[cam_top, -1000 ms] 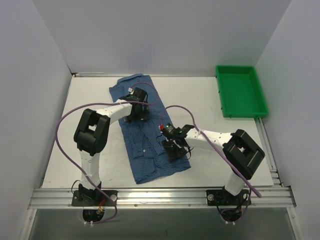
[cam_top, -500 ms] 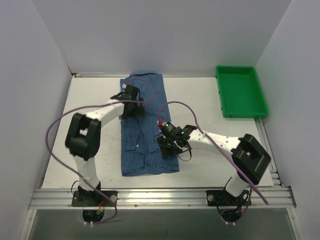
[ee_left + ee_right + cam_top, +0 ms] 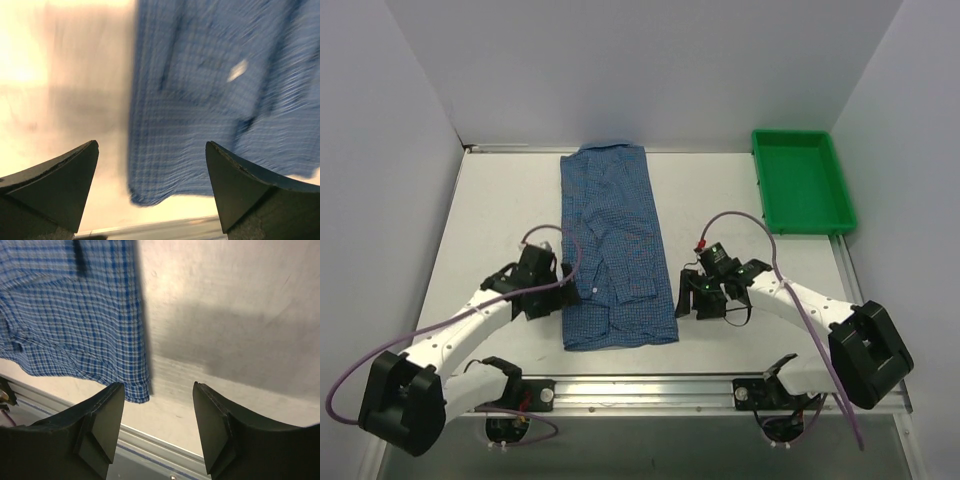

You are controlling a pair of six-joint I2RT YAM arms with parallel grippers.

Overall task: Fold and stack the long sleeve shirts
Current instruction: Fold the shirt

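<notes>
A blue checked shirt (image 3: 615,250) lies as a long, narrow folded strip down the middle of the worktop (image 3: 490,210), running from the upper edge almost to the lower rail in the overhead view. The left pincer (image 3: 558,290) sits low at the cloth's lower left edge, jaws spread wide and holding nothing. The right pincer (image 3: 692,298) flanks the lower right edge, jaws likewise apart and empty. A green tray (image 3: 802,185) stands at the upper right, well apart from the cloth.
</notes>
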